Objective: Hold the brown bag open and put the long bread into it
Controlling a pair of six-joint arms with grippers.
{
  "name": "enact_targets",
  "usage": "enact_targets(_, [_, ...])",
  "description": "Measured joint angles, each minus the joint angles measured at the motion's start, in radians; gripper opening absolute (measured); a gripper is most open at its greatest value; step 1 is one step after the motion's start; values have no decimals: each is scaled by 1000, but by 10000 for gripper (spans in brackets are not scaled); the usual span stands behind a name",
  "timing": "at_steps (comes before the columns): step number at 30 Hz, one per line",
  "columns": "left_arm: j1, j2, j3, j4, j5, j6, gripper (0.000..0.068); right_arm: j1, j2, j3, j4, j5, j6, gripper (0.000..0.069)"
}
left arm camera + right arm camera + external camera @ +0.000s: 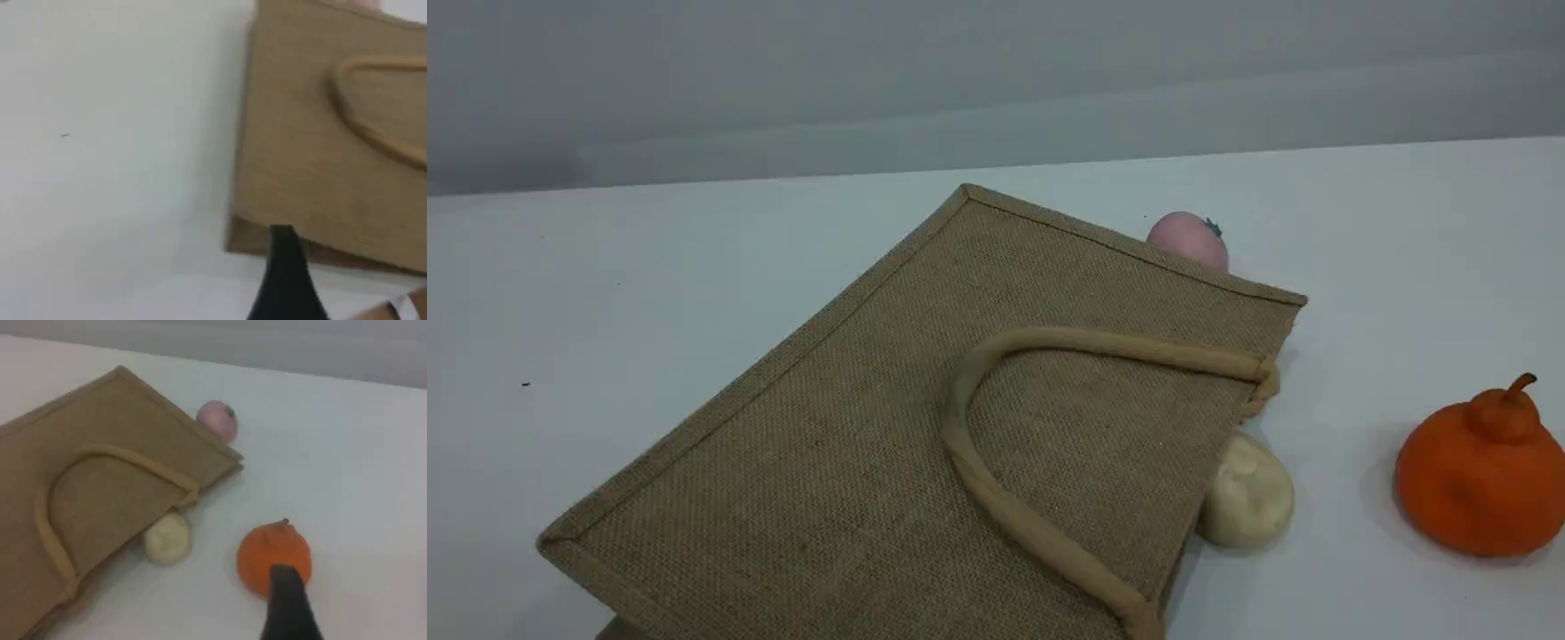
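Observation:
The brown bag (827, 427) lies flat on the white table, one beige handle (960, 444) folded over its upper face. Its mouth edge faces right and looks pressed flat. The long bread shows only at the bottom right of the left wrist view. Neither arm shows in the scene view. In the left wrist view, the left gripper's dark fingertip (285, 260) hovers over the bag's near corner (300, 153), holding nothing. The right gripper's fingertip (287, 593) hangs above the table by an orange fruit, well right of the bag (87, 413), also empty.
A cream-white bun (1249, 498) touches the bag's mouth edge. Behind the bag's far edge sits a pink ball (1190, 238), partly hidden. An orange pumpkin-shaped fruit (1480, 471) stands at the right. Bare white table (605, 267) stretches left of the bag.

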Motion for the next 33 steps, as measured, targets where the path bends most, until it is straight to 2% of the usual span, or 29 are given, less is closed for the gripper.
enact_targets(4, [0, -22, 5, 60, 2, -14, 440, 0, 0, 0, 0, 0, 0, 390])
enact_targets(22, [3, -21, 5, 61, 4, -10, 440, 0, 0, 0, 6, 0, 0, 389])
enact_targets(25, [53, -21, 5, 58, 4, -10, 440, -2, 0, 0, 7, 0, 0, 389])
enact_targets(30, [207, -20, 5, 58, 4, -10, 440, -2, 0, 0, 7, -1, 0, 389])
enact_targets(33, [260, -37, 5, 58, 4, -10, 440, -2, 0, 0, 7, -1, 0, 389])
